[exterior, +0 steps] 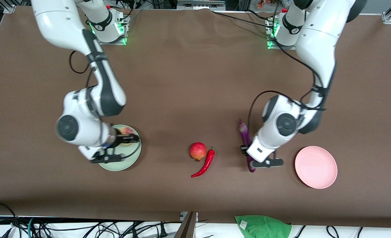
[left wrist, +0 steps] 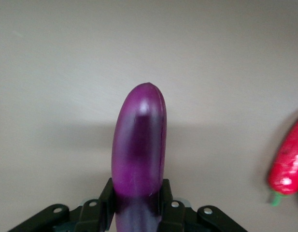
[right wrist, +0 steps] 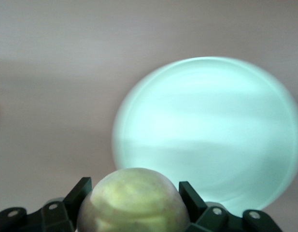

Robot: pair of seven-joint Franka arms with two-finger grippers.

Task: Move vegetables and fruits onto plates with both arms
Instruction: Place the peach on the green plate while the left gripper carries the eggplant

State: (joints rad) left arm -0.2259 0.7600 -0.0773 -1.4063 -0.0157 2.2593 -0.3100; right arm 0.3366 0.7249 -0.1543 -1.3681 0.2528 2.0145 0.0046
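My right gripper (exterior: 126,137) is shut on the yellow-pink peach (exterior: 126,131) and holds it over the mint green plate (exterior: 123,162). In the right wrist view the peach (right wrist: 134,200) sits between the black fingers (right wrist: 80,191), with the plate (right wrist: 211,125) below it. My left gripper (exterior: 248,154) is shut on the purple eggplant (exterior: 244,131), on the half nearer the front camera. The left wrist view shows the eggplant (left wrist: 139,145) clamped between the fingers (left wrist: 106,195). The pink plate (exterior: 316,167) lies beside it toward the left arm's end. The pomegranate (exterior: 198,151) and the red chili (exterior: 206,162) lie side by side mid-table.
A bright green cloth (exterior: 263,226) lies at the table's edge nearest the front camera. The chili (left wrist: 289,164) shows at the rim of the left wrist view. Brown table surface (exterior: 189,82) stretches between the two arms' bases.
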